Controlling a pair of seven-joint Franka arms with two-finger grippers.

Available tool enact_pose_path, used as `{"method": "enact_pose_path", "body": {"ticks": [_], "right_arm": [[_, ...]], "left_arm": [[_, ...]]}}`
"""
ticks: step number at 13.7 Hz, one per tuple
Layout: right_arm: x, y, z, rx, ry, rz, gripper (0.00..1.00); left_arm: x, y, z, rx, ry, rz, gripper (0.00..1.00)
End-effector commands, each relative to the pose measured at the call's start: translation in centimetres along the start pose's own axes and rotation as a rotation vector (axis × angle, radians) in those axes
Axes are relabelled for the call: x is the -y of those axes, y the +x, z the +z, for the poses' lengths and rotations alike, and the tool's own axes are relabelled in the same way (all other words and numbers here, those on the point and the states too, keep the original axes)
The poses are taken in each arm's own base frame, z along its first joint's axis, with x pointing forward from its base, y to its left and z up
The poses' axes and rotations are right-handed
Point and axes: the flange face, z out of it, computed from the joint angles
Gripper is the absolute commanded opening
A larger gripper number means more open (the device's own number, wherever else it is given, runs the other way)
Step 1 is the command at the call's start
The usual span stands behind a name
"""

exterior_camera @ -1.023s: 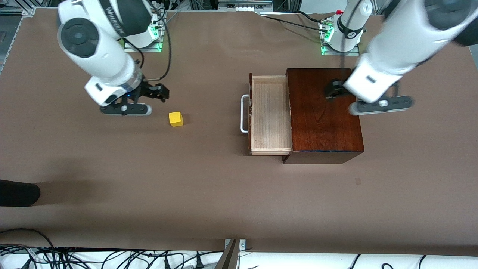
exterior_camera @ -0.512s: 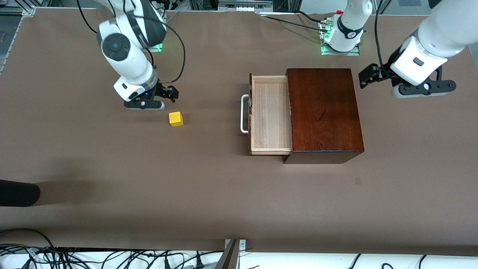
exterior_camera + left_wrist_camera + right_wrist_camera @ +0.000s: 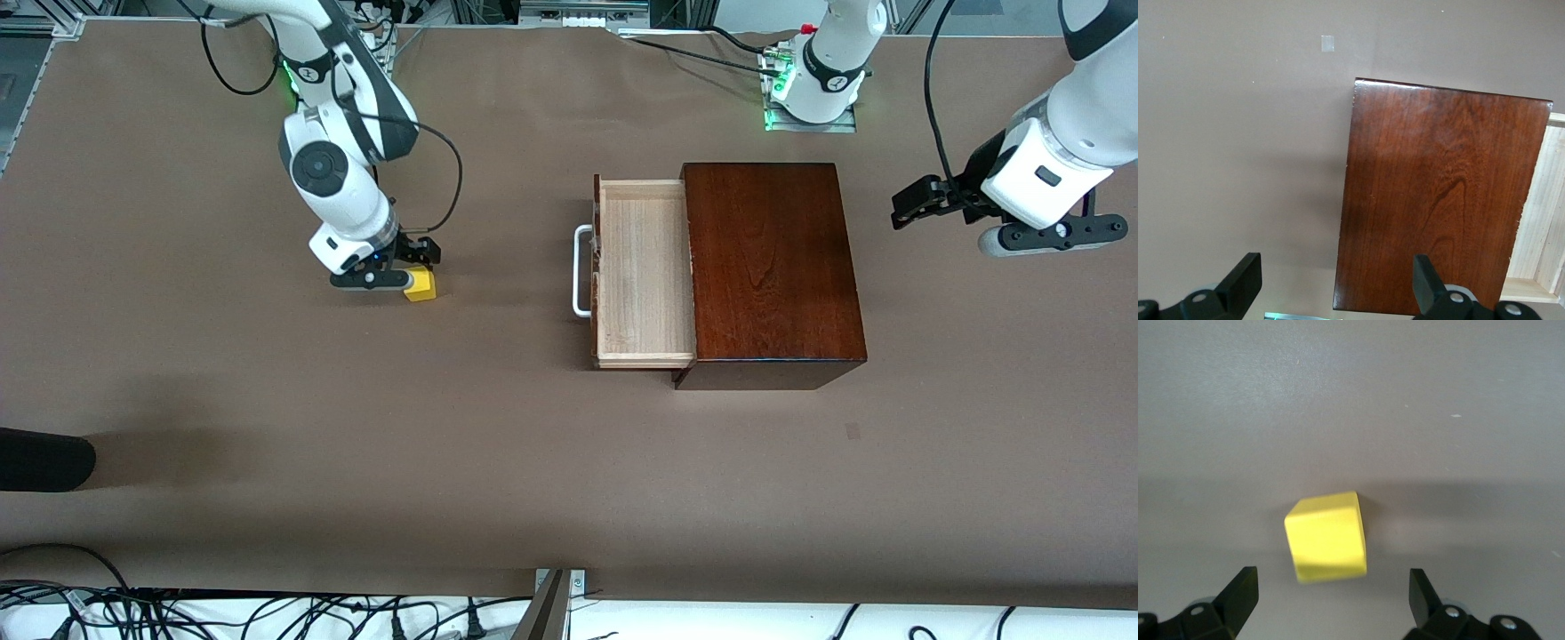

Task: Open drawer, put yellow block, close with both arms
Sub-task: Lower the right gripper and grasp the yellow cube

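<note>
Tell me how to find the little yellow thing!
Start at the dark wooden box with its pale drawer pulled open. Go along the brown table toward the right arm's end, to the right tool, open just above the yellow block. It is the only bright thing there.

Your light is even and bright from overhead; no hard hotspots on the brown table (image 3: 498,462). Soft, diffuse shadows: a broad one along the table edge nearest the front camera, a faint one under the right arm (image 3: 342,169). You get a glossy sheen on the wooden box (image 3: 769,267), with a bright glare line along its edge in the left wrist view. In the right wrist view the yellow block (image 3: 1328,537) reads slightly soft and casts a dim shadow band. The front view is sharp throughout.
</note>
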Motion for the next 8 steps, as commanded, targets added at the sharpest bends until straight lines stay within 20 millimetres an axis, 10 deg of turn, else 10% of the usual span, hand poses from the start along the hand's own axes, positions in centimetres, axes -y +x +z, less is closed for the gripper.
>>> {"method": "enact_pose_path", "body": {"ticks": [1, 4, 8], "right_arm": [[0.4, 0.5, 1.8, -0.021, 0.005, -0.075, 1.0], [0.4, 0.4, 3.8, -0.013, 0.003, -0.105, 0.92], [1.1, 0.5, 3.8, -0.029, 0.008, -0.161, 0.01]], "left_arm": [[0.9, 0.5, 0.4, -0.002, -0.02, 0.006, 1.0], [2.4, 1.4, -1.4, -0.044, 0.015, -0.006, 1.0], [2.9, 1.4, -1.9, -0.062, 0.042, -0.01, 1.0]]}}
